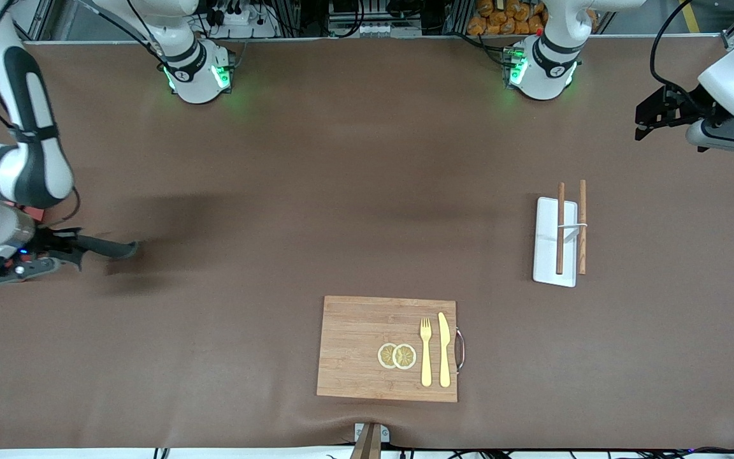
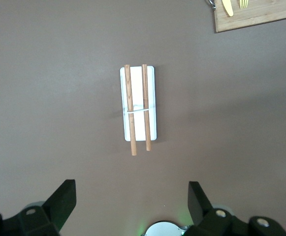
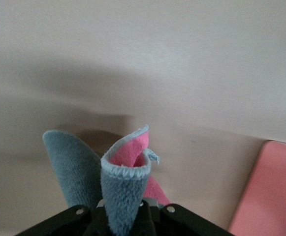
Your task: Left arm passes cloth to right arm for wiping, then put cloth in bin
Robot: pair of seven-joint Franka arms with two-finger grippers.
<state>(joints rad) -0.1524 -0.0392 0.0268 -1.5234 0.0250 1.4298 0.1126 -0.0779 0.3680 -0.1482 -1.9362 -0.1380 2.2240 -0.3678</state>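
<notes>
1. The right gripper (image 1: 90, 250) is clenched on the cloth (image 3: 125, 189), low over the table at the right arm's end.
2. Judged step: binning. The bin (image 3: 266, 196) sits just beside; carry the cloth over it, then release.
3. The left gripper (image 2: 133, 199) waits, fingers spread, above the tray (image 2: 138, 103).

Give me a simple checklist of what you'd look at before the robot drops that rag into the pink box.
1. Right gripper holds the cloth: ok, pinched and bunched between the jaws.
2. Pink bin within reach: ok, beside the gripper at the right arm's end of the table.
3. Gripper above the bin opening: not ok, over bare table.
4. Bin ready to take it: cannot tell, inside hidden.
5. Left gripper clear: ok, open, waiting above the white tray with chopsticks.
</notes>
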